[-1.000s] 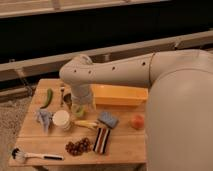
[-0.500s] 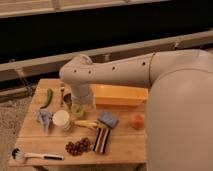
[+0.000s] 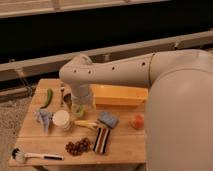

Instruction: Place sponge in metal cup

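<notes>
The sponge (image 3: 102, 140), a small block with dark brown, white and reddish stripes, lies on the wooden table (image 3: 125, 150) near the front middle. The metal cup (image 3: 65, 97) shows as a dark shape at the back left, partly hidden by my wrist. My gripper (image 3: 76, 106) hangs well above the table beside the metal cup and above a light green cup (image 3: 79, 111). It is well behind the sponge, and the arm covers most of it.
A white cup (image 3: 62, 120), a crumpled blue cloth (image 3: 44, 119) and a green vegetable (image 3: 47, 97) are on the left. A banana (image 3: 86, 124), a blue-grey pad (image 3: 108, 119), grapes (image 3: 78, 146), a brush (image 3: 30, 156), an orange fruit (image 3: 137, 121) and a yellow box (image 3: 120, 95) are also there.
</notes>
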Robot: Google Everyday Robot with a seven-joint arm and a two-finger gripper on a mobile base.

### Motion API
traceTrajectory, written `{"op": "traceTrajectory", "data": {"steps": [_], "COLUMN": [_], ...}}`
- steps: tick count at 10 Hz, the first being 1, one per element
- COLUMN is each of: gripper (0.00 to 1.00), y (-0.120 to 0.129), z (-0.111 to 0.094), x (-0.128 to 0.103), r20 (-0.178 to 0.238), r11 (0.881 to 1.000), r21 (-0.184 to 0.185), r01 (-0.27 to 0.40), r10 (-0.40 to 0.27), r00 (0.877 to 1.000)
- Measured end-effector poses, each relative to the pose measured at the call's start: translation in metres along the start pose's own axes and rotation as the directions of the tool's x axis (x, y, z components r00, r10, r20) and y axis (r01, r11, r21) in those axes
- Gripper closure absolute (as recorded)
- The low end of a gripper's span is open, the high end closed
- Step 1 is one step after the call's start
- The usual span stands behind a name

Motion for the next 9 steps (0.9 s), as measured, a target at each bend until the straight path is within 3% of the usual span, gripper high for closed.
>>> {"op": "traceTrajectory", "data": {"steps": [3,5,9], "gripper": [0.35,0.35,0.35], "y": [-0.019,-0.038,-0.045], "z": [0.031,0.062,0.092], "x": [0.017,0.048,0.073], "r20": [-0.030,-0.082,-0.133], "r11": [0.998,0.992,0.985], "r21": [0.034,0.038,0.036], "r01": [-0.060,-0.121,-0.170], "r10": [0.061,0.124,0.173], "r00": [0.998,0.989,0.976]}}
